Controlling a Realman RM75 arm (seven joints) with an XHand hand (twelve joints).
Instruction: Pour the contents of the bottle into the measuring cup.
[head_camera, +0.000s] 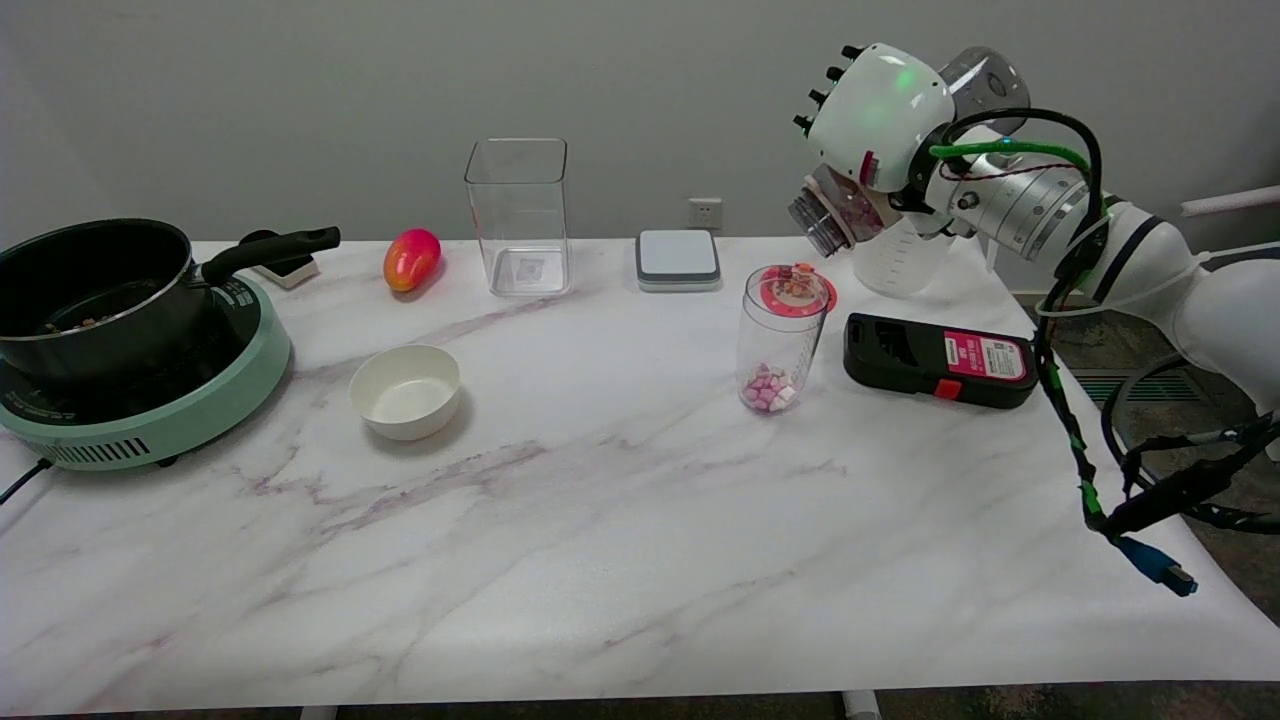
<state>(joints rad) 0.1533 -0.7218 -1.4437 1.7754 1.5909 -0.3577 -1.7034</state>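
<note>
- Head view is showing the right arm (1100, 235) reaching in from the right side, its white right hand (872, 120) raised above the far right part of the marble table (600, 520).
- Its back is facing the camera, and the dark fingertips (812, 98) are poking out along its left edge.
- It is gripping a small clear bottle (832, 215), which is lying tilted with its open mouth pointing down and to the left.
- Below and left of the hand, a tall clear measuring cup (778, 345) is standing upright on the table, apart from the bottle's mouth, with pink and white pieces (766, 388) lying at its bottom.
- A red round lid or label is sitting at the cup's rim; which one, I cannot tell.
- A clear plastic jug (900, 262) is standing just behind and beneath the hand.
- A black device with a red label (940, 360) is lying below the hand, just right of the cup.
- Left of the hand, a white kitchen scale (678, 260) is sitting near the wall, then a tall clear square container (518, 215).
- Farther left are lying a red-orange mango (411, 259) and a white bowl (405, 391).
- Farthest left, a black saucepan (95, 290) is resting on a green induction cooker (150, 400).
</note>
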